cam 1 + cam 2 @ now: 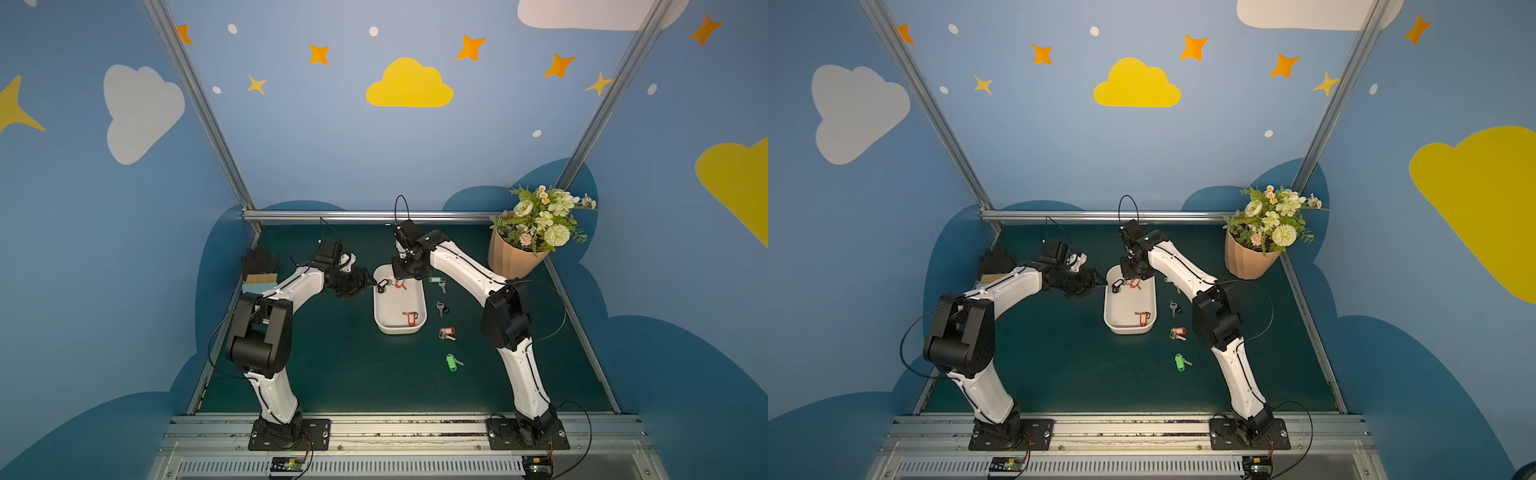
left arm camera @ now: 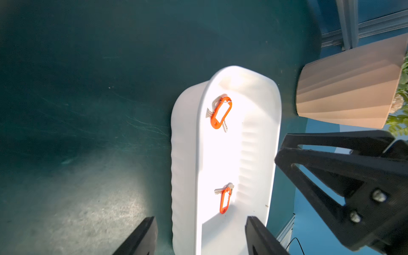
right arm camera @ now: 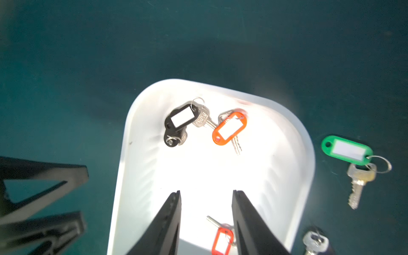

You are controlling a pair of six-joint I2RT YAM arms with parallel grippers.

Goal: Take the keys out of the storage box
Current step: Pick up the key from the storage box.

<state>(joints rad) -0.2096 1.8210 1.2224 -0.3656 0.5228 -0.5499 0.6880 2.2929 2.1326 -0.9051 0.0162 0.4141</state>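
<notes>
Our right jaws hang spread and empty over the storage box [image 3: 127, 159]. Our left jaws, spread too, straddle its wall at 10 o'clock. Four keys [image 3: 199, 120] lie inside, three close together at 12 o'clock. Both jaws could bump there, or we might hook two keys and drop one.

peach flower pot [image 1: 513, 257]: back right corner | brush [image 1: 259, 266]: left edge
</notes>
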